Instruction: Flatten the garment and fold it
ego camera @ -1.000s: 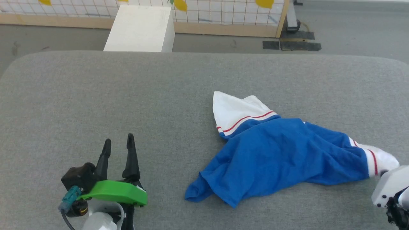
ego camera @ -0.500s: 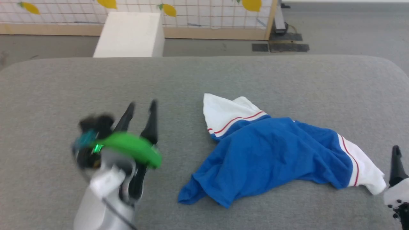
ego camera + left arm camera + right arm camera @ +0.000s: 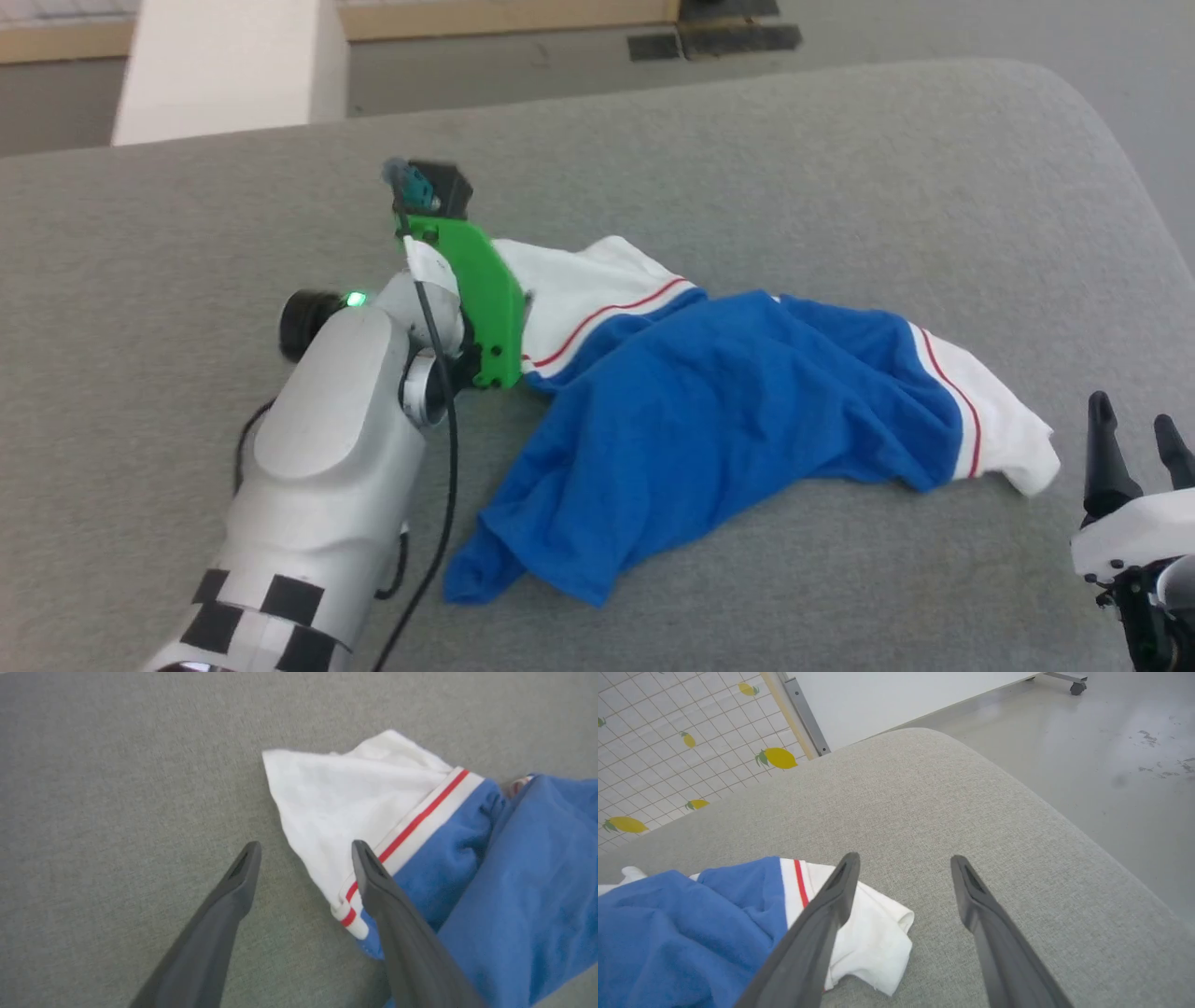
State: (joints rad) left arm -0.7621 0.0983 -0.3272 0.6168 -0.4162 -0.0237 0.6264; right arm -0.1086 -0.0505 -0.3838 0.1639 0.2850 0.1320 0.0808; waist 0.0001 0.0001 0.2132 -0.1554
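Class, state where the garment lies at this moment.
In the head view the garment lies crumpled right of centre on the grey padded surface, between the left gripper at one white sleeve and the right gripper beside the other.

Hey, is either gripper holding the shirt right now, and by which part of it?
Nothing is held. The left gripper is open over one white sleeve of the garment; the right gripper is open beside the other sleeve.
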